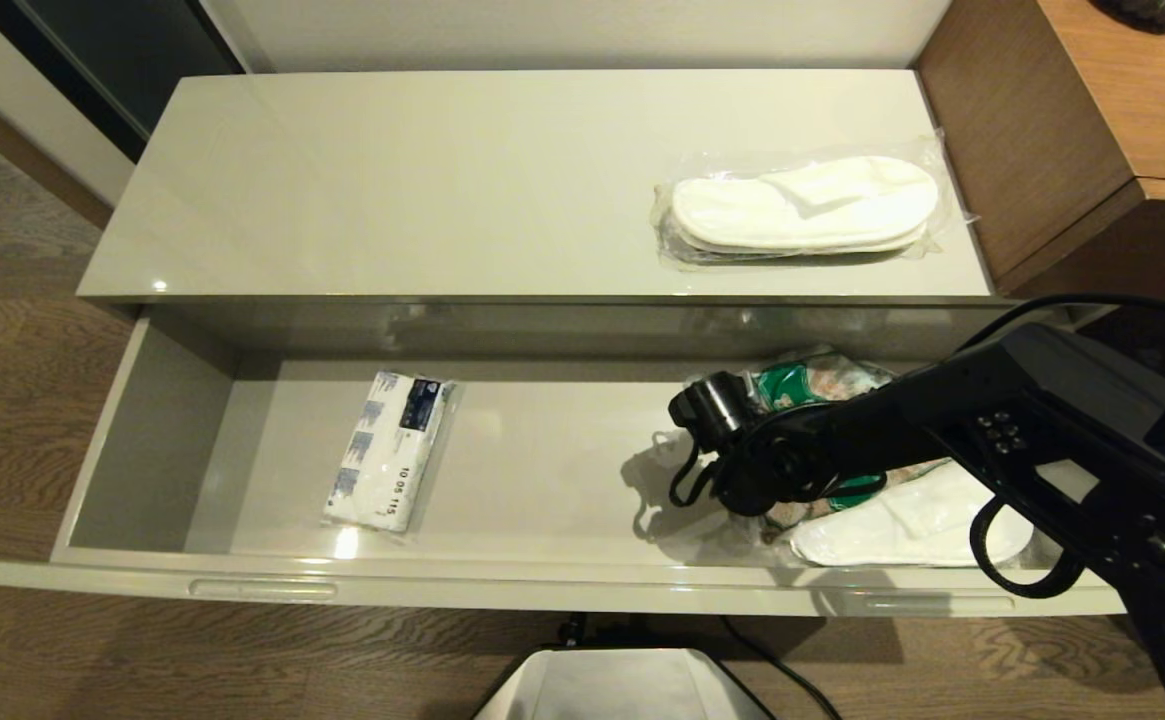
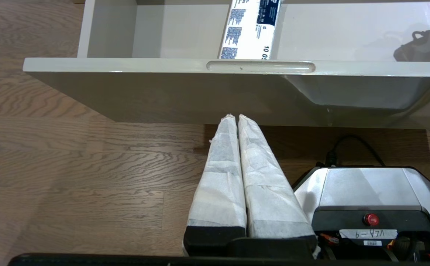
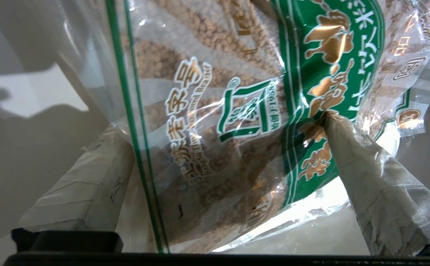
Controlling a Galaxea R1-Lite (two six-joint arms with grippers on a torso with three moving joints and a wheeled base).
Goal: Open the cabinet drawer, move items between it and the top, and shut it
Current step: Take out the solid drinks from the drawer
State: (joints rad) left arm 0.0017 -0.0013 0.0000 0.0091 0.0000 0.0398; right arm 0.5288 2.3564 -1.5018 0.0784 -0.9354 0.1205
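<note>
Drawer: the cabinet drawer [image 1: 142,440] is seen pulled fully out, its front edge with two long narrow recesses lying nearest the robot.

Top: the cabinet top [image 1: 422,180] is shown behind and above the open drawer, glossy and pale.

Slippers on the top: one bagged pair of slippers [image 1: 804,210] is laid flat near the right end of the top, close to its front edge.

Slippers in the drawer: a second bagged pair [image 1: 917,525] is seen at the right end of the drawer floor, against the front wall, partly hidden by the arm.

Packet: the crinkly packet [image 3: 244,111] with brown contents and a green label is found at the right end of the drawer, partly over the second pair of slippers.

Right gripper: the right gripper [image 3: 222,147] is lowered into the right part of the drawer; its padded fingers [image 3: 370,173] are spread on either side of the packet, one tip pressed into the green label, the other behind the clear film.

Left gripper: the left gripper [image 2: 237,117] is held low in front of the drawer's front panel, over the wooden floor [image 2: 71,166], its fingers pressed together with nothing between them.

Tissue pack: a white tissue pack [image 1: 387,450] with a dark blue label is placed left of the drawer's middle.

Desk: a brown wooden desk [image 1: 1122,90] is seen touching the right end of the cabinet.
</note>
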